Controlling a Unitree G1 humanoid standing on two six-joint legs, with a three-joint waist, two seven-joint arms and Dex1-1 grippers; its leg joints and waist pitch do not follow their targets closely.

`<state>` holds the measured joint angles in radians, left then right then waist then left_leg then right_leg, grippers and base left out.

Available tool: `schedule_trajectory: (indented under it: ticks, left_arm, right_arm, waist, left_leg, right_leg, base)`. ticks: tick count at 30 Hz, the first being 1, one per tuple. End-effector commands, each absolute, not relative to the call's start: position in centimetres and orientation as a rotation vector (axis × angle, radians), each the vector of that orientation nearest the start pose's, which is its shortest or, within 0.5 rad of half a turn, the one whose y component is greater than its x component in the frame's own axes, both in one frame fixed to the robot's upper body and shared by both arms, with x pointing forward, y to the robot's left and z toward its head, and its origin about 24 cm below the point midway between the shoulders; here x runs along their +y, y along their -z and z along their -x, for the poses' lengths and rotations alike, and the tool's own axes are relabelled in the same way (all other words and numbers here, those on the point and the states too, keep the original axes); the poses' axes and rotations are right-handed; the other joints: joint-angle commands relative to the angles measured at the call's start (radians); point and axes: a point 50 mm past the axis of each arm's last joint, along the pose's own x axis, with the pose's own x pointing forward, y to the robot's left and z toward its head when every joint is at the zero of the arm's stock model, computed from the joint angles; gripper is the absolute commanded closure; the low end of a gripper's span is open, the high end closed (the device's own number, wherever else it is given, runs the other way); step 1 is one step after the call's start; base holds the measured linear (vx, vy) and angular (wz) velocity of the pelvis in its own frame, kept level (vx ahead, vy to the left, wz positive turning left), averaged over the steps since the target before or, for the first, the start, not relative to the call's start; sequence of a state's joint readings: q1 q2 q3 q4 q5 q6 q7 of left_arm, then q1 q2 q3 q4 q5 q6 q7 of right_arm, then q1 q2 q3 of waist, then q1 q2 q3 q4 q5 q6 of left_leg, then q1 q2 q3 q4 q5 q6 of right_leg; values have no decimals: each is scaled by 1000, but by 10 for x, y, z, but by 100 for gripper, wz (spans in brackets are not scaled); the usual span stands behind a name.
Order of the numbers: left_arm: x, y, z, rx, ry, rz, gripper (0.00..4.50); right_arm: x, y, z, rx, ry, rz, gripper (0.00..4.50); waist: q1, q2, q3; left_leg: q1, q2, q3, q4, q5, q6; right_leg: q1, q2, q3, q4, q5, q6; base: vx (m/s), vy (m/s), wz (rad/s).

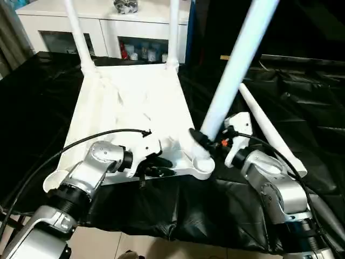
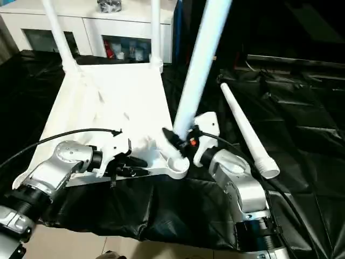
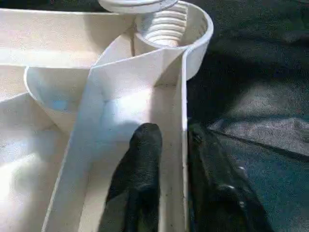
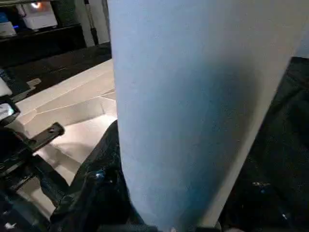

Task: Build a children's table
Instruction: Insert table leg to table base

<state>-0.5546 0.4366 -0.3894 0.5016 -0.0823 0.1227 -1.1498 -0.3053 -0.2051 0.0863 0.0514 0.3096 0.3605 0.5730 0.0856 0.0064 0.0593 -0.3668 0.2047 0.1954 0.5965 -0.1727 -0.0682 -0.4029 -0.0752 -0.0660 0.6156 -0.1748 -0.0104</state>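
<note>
Our left tool (image 3: 171,169) pinches the upturned tabletop's (image 1: 135,102) near rim; our right tool (image 1: 207,141) clamps the leg (image 1: 233,70) held just above the near corner socket (image 1: 200,164).

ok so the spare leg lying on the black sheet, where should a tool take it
Grip the loose leg around mid-shaft, coming down from above with the fingers across the tube. It lies flat on the black sheet, its wide open end nearest the robot and its narrow end pointing away beside the tabletop. The taper makes the middle likely the best-balanced place to hold.
</note>
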Motion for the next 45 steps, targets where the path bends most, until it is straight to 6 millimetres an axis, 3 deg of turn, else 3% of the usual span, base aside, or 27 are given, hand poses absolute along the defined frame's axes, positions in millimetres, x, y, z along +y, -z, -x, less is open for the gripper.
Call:
schedule_trajectory:
  ticks: [1,7,9,18,25,30,38,39,40,45]
  left_arm:
    - [139,-44,-306,497,1333,-423,392]
    - [140,-43,-308,503,1320,-420,432]
    - [140,-43,-308,503,1316,-417,446]
    - [130,-47,-317,456,1268,-414,450]
    - [123,-53,-326,406,1242,-422,450]
    - [121,-57,-326,383,1276,-401,450]
    - [124,-59,-327,370,1297,-360,450]
    - [124,-59,-326,369,1300,-349,450]
    - [124,-59,-325,369,1305,-343,450]
    - [124,-56,-324,371,1294,-336,450]
  right_arm:
    - [-121,-84,-294,126,-759,-94,259]
    - [-121,-79,-291,188,-796,-60,259]
    - [-122,-76,-292,209,-797,-51,259]
    - [-122,-66,-298,268,-796,-20,259]
    - [-125,-62,-310,281,-770,11,259]
    - [-127,-61,-317,271,-755,-3,259]
    - [-133,-55,-326,284,-743,-68,259]
    - [-134,-54,-326,282,-739,-93,259]
    - [-135,-53,-325,279,-737,-117,259]
    - [-141,-44,-320,254,-702,-257,259]
  waist:
    - [-1,10,-71]
    - [-1,9,-69]
    - [-1,4,-68]
    - [-3,1,-61]
    - [-4,-1,-61]
    - [-5,-2,-63]
    - [-13,-1,-66]
    - [-16,-20,-67]
    - [-13,-7,-66]
    - [-11,-8,-68]
  left_leg:
    - [16,23,-20,-74,-269,-33]
    - [17,22,-19,-74,-276,-30]
    - [17,22,-18,-73,-278,-29]
    - [23,20,-24,-76,-336,-33]
    - [26,17,-25,-73,-341,-24]
    - [23,19,-26,-75,-335,-20]
    - [19,21,-22,-74,-305,-9]
    - [17,21,-19,-74,-297,-5]
    - [19,22,-20,-72,-289,-3]
    - [18,23,-19,-73,-282,1]
  right_leg:
    - [45,-63,47,-81,-288,-161]
    - [44,-64,47,-83,-302,-162]
    - [44,-63,47,-85,-314,-160]
    - [35,-68,40,-108,-500,-100]
    - [31,-69,36,-118,-539,-87]
    - [33,-69,36,-113,-511,-96]
    - [38,-68,41,-100,-412,-149]
    - [39,-66,41,-101,-408,-148]
    - [37,-70,42,-98,-409,-154]
    - [38,-70,43,-96,-385,-161]
  base:
    - [0,0,0]
    - [0,0,0]
    - [0,0,0]
    - [0,0,0]
    - [0,0,0]
    - [0,0,0]
    - [0,0,0]
    - [0,0,0]
    - [0,0,0]
    - [0,0,0]
